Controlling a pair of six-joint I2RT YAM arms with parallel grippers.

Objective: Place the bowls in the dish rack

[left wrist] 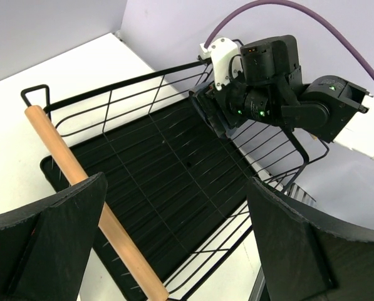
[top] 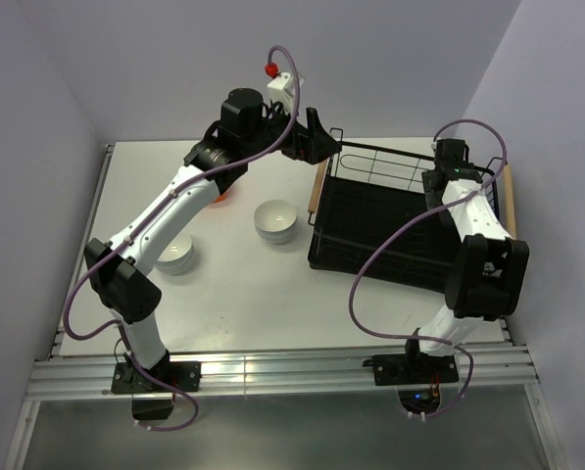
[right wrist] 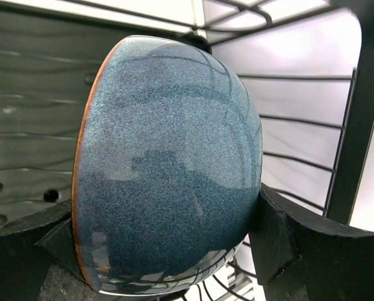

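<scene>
The dark blue bowl is held on its side between the fingers of my right gripper, which is shut on it over the far right part of the black wire dish rack. Rack wires show close behind and under the bowl. My left gripper hangs open and empty above the rack's far left corner, over the wooden handle. Stacked white bowls sit left of the rack, and more white bowls lie further left. An orange bowl peeks out from under the left arm.
The rack fills the table's right side, with a second wooden handle at its right end near the table edge. My left arm stretches diagonally across the table's far left. Walls close in behind and to the right.
</scene>
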